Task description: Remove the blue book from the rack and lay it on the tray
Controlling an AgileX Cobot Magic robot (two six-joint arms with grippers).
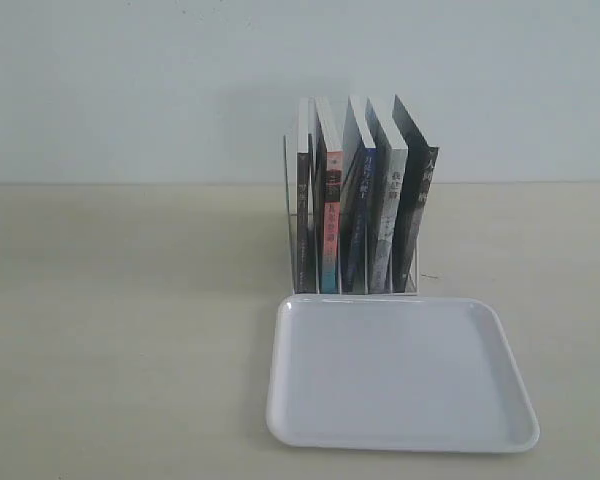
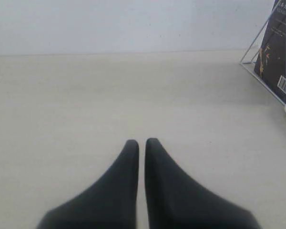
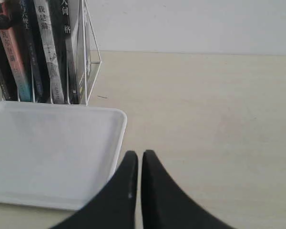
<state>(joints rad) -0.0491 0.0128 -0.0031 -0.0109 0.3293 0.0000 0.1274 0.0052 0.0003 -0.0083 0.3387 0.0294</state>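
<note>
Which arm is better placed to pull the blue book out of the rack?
Right, probably. The right pincer, shut, sits by the tray, with the blue book in the rack at the upper left of its view. The left pincer, also shut, sees only the rack's end at the edge of its view.

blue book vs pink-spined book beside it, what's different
The blue book has a dark blue spine; the pink-spined book fades from pink-red to teal at the bottom. The blue book stands third from the left in the exterior view, the pink-spined book second. Both stand in the wire rack, spines facing the tray.
</note>
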